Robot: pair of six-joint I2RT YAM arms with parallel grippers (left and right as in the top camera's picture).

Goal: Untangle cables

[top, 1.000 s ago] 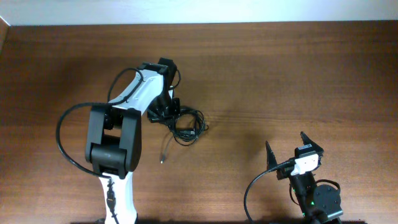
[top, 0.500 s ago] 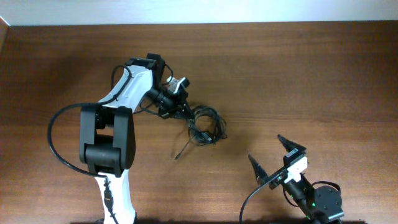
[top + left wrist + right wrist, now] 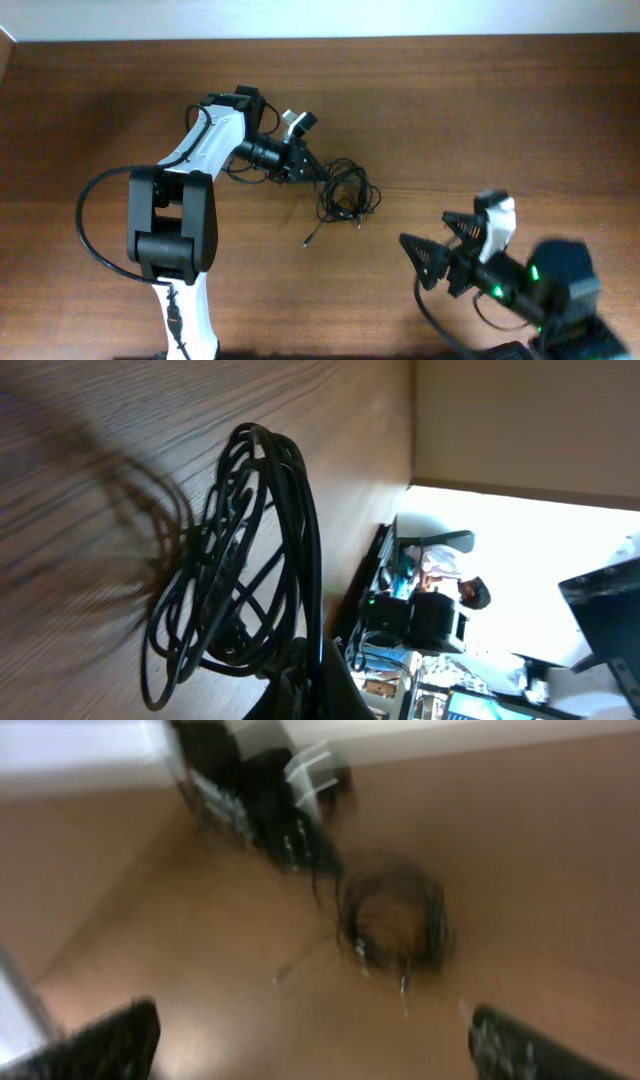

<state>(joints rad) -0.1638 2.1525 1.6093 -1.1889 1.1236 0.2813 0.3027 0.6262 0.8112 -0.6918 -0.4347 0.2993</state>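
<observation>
dark brown wood-grain table (image 3: 480, 110), pale wall (image 3: 320, 15) along its 12 o'clock edge, tangled black cables (image 3: 345, 192) bunched near the middle, one plug end trailing toward 7 o'clock, left claw (image 3: 314, 172) clamped on the bundle's 10 o'clock side, right claw (image 3: 440, 240) spread wide at 4 o'clock, apart from the bundle

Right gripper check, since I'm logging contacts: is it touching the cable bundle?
Apart. The overhead view shows bare table between the open right gripper and the cable bundle.
</observation>
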